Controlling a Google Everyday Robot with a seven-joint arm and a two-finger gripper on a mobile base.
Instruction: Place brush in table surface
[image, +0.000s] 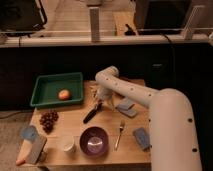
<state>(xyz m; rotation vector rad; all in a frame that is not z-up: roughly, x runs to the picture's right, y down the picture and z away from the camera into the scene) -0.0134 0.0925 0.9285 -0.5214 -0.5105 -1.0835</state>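
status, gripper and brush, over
Gripper open, low at upper end of brush. Brush lying on table surface, between grapes and fork. Purple bowl close by, not blocking.

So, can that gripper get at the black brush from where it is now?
Probably yes: the open gripper sits right at the brush, at its upper end, with nothing between them on the table.
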